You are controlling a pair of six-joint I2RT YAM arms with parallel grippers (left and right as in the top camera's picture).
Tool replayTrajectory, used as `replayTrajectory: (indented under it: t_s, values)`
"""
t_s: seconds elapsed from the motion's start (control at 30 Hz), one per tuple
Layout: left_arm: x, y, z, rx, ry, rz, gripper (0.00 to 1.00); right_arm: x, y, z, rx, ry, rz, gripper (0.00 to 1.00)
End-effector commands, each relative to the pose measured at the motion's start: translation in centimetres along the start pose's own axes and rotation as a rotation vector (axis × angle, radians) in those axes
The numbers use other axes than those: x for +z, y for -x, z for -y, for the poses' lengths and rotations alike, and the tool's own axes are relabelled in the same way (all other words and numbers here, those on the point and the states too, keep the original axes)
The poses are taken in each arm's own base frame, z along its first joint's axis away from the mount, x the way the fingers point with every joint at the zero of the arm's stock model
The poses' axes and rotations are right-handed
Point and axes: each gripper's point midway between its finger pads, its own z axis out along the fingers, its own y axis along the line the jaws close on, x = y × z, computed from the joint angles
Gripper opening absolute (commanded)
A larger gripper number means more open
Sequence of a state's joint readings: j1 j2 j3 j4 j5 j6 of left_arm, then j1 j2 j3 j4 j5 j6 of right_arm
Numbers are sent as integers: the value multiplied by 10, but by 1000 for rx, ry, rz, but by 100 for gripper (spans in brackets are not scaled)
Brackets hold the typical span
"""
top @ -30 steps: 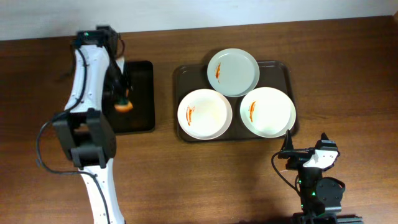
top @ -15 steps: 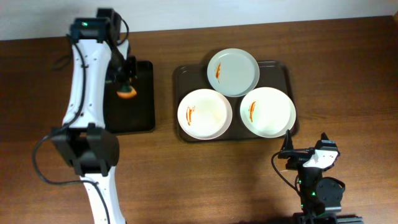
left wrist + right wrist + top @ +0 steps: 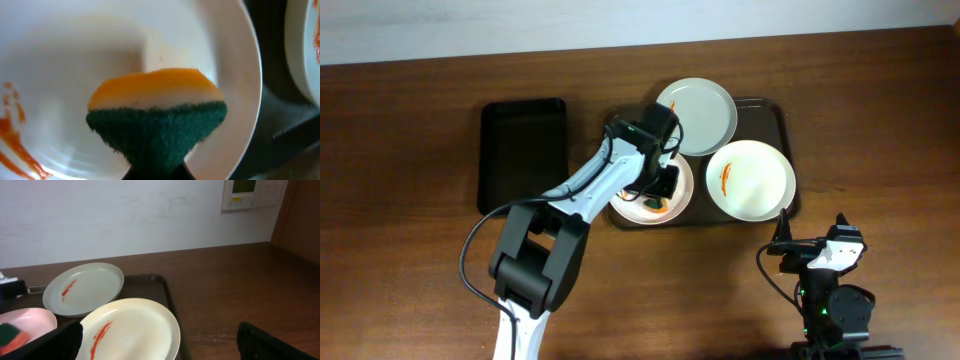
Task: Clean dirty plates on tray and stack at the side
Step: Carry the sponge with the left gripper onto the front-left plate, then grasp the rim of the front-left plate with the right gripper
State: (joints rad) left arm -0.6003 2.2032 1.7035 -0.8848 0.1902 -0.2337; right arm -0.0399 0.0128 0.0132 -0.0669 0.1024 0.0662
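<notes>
Having swung from the black tray (image 3: 523, 155), left jaws pinching a sponge (image 3: 157, 117) hang over the brown tray (image 3: 772, 108)'s near-left plate (image 3: 50, 65); right jaws gape empty.

The overhead camera looks straight down on the whole table (image 3: 880, 90), brown tray (image 3: 772, 108) and black tray (image 3: 523, 150). The left wrist camera hangs very close over a smeared plate (image 3: 75, 60), behind its sponge (image 3: 157, 115). The right wrist camera looks low across the table toward the wall (image 3: 125, 215). It shares the back plate (image 3: 705, 105) and the near plate (image 3: 750, 180) with the overhead view.
</notes>
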Motion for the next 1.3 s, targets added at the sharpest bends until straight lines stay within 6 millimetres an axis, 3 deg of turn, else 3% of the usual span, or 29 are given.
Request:
replayTrajectory:
  t_s: [0.0,0.03,0.07,0.1,0.2,0.3,0.33,0.37,0.67,0.73,0.8,0.87,0.93,0.97,1.07,1.1,1.13,1.17,1.27]
  values:
    - [-6,11,-2,-12,18,57,23,0,-3,2,-7,-5,-6,98]
    - [-7,12,-4,-13,26,59,31,0,-3,2,-7,-6,-6,98]
    - [-13,14,-6,-19,29,62,64,0,-3,2,-7,-5,-6,98]
    - [-26,17,-11,-31,46,70,80,0,-3,2,-7,-5,-6,98]
    - [-92,32,-26,-70,85,148,82,0,-3,2,-7,-5,-6,99]
    - [-124,21,-26,-79,85,158,82,0,-3,2,-7,-5,-6,98]
    - [-124,8,-28,-86,96,108,97,0,-3,2,-7,-5,-6,98]
    - [-121,-2,-31,-93,105,65,100,0,-3,2,-7,-5,-6,99]
    - [-104,-15,-22,-71,115,-12,100,0,-3,2,-7,-5,-6,98]
    - [-104,-15,-20,-67,115,-11,100,-2,17,-24,76,142,71,99]
    - [-104,-12,-21,-65,119,5,100,-42,11,-112,383,713,-105,98]
    - [-104,-11,-24,-65,138,8,100,-50,29,-119,427,774,-60,98]
    - [-104,-12,-24,-65,139,5,100,-65,61,-126,394,871,66,98]
    - [-104,-12,-25,-65,145,7,100,-79,97,-125,356,900,226,98]
    - [-105,-12,-28,-65,160,9,100,-97,178,-104,203,737,493,98]
    - [-105,-12,-28,-65,160,9,100,-97,199,-98,129,652,486,98]
    - [-105,-12,-28,-65,161,9,100,-94,207,-96,86,610,452,98]
    - [-105,-11,-28,-65,163,11,100,-81,218,-95,2,553,323,98]
    - [-105,-11,-28,-65,163,9,100,-32,211,-100,-69,526,-120,98]
